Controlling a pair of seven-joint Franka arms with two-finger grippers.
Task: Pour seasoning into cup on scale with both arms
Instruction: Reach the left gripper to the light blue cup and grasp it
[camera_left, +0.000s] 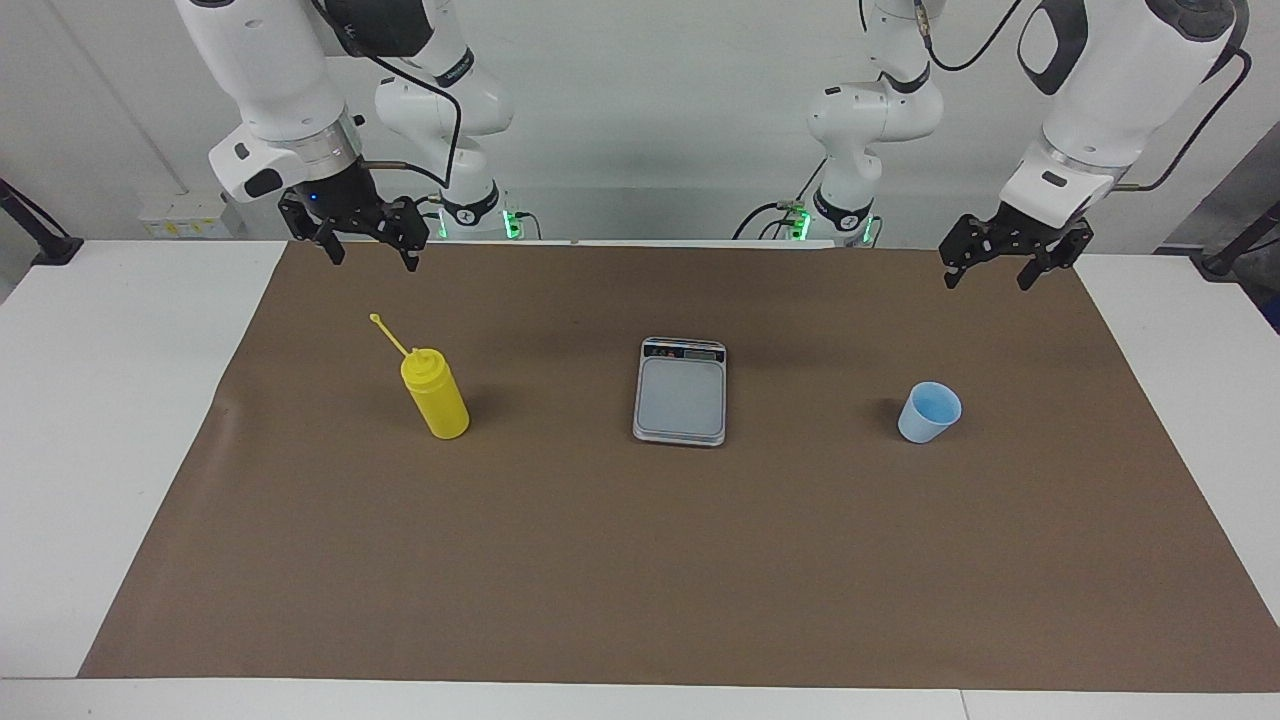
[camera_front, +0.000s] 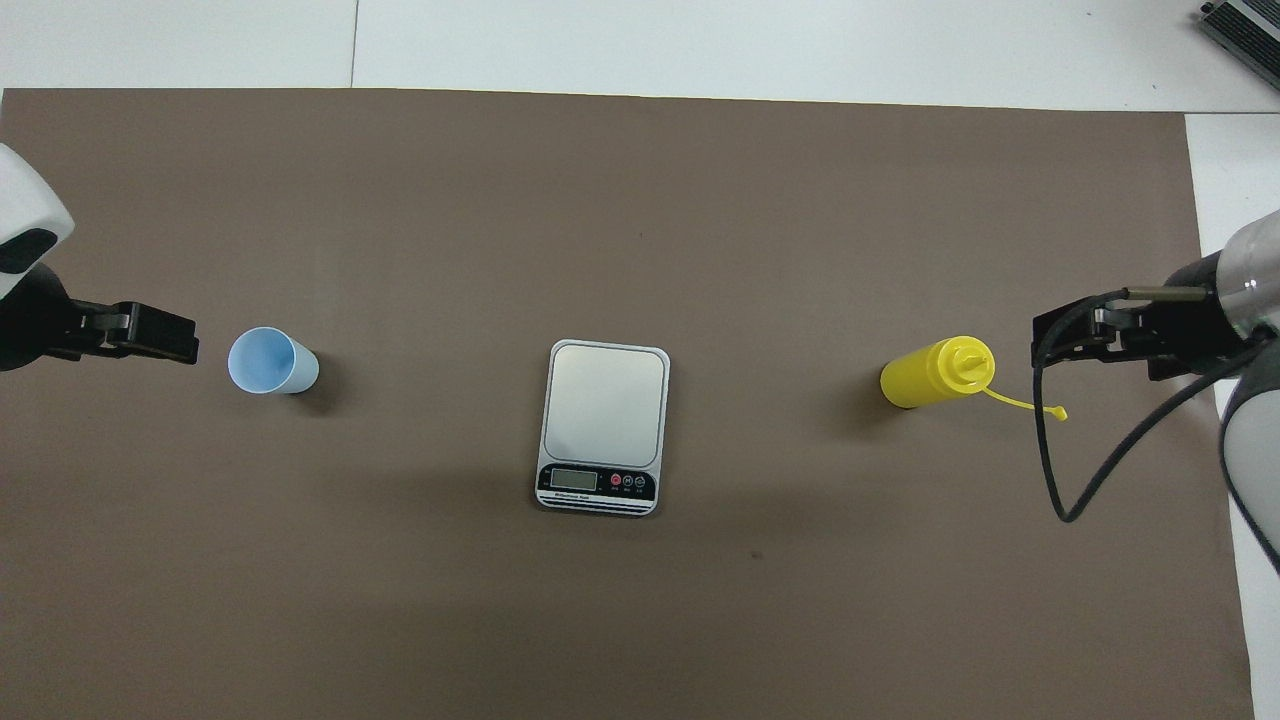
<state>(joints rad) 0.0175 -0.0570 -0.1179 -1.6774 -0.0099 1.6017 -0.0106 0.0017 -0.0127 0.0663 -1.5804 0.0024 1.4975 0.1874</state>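
Note:
The yellow seasoning bottle (camera_left: 435, 395) (camera_front: 925, 375) stands upright on the mat toward the right arm's end, its cap strap hanging loose. The silver-grey scale (camera_left: 680, 395) (camera_front: 606, 405) lies mid-table with a bare plate and its display at the edge nearer the robots. The light-blue cup (camera_left: 930, 412) (camera_front: 270, 361) stands upright and empty toward the left arm's end. My right gripper (camera_left: 372, 255) (camera_front: 1075, 335) is open and empty, raised over the mat near the bottle. My left gripper (camera_left: 988, 278) (camera_front: 160, 335) is open and empty, raised over the mat near the cup.
A brown mat (camera_left: 640, 560) covers most of the white table (camera_left: 100, 400). A black cable (camera_front: 1060, 480) loops down from the right arm's wrist. The bottle, scale and cup stand in one row, well apart.

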